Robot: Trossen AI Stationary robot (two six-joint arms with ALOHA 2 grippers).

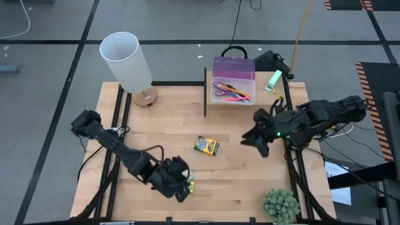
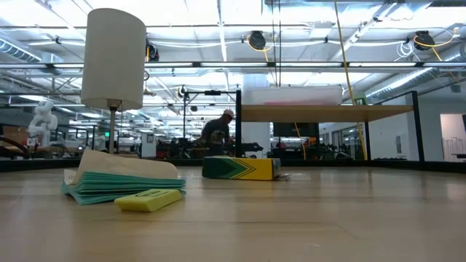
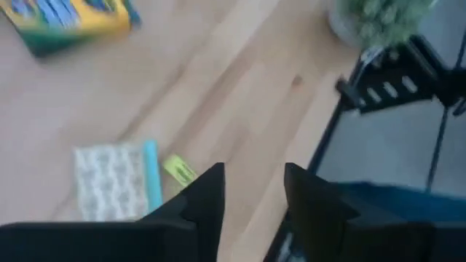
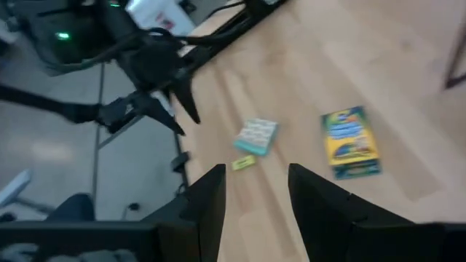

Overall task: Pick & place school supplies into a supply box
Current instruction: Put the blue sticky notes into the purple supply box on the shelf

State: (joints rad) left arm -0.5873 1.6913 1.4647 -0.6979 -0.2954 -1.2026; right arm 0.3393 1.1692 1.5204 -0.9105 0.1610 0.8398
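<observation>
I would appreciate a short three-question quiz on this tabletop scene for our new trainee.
1. True or false: the crayon box already lies inside the supply box.
2. Which arm's gripper hovers nearest the small teal notepad? A) left B) right
3. Fill in: the tiny yellow piece lies on the ____ beside the notepad.

Key:
1. False; it lies on the table, mid-table.
2. A; the left gripper is right by it, open and empty, while the right gripper hangs open at the right side.
3. table
</observation>
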